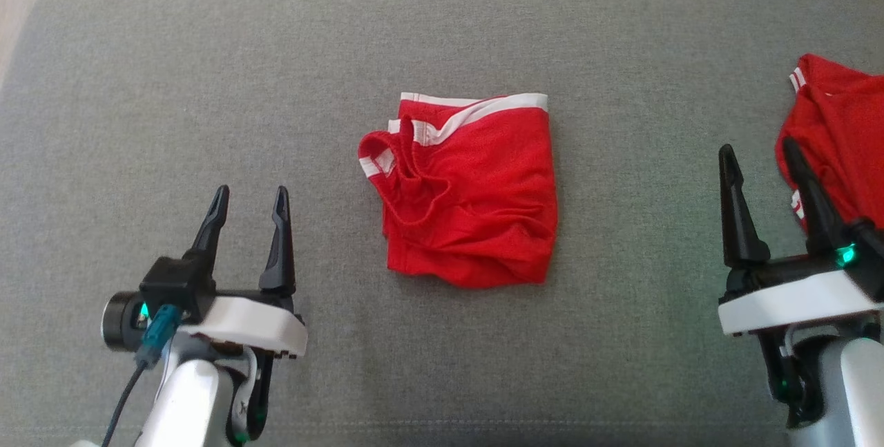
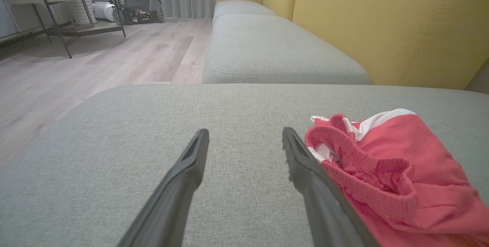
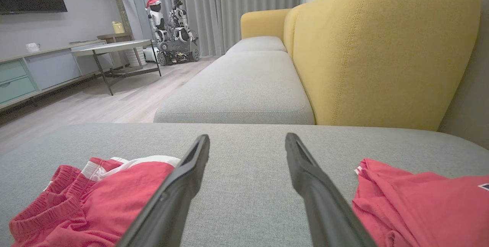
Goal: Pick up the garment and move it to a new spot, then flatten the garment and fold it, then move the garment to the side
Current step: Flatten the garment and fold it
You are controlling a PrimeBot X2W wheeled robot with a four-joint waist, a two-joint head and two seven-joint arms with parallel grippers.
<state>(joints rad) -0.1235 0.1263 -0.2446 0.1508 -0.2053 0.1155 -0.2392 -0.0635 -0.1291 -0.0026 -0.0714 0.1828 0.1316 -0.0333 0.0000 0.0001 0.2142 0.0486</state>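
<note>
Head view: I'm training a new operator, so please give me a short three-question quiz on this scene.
1. True or false: the left pincer grips the centre red garment.
2. The second red garment lies nearest: A) the right pincer, B) the left pincer, C) the centre red garment.
3. Fill in: the centre red garment's trim is ____.
Key: 1 false; 2 A; 3 white.

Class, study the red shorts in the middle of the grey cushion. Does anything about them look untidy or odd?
The red shorts are folded unevenly: the elastic waistband loops out past the left edge, and creases bunch near the lower edge. No damage shows.
</note>
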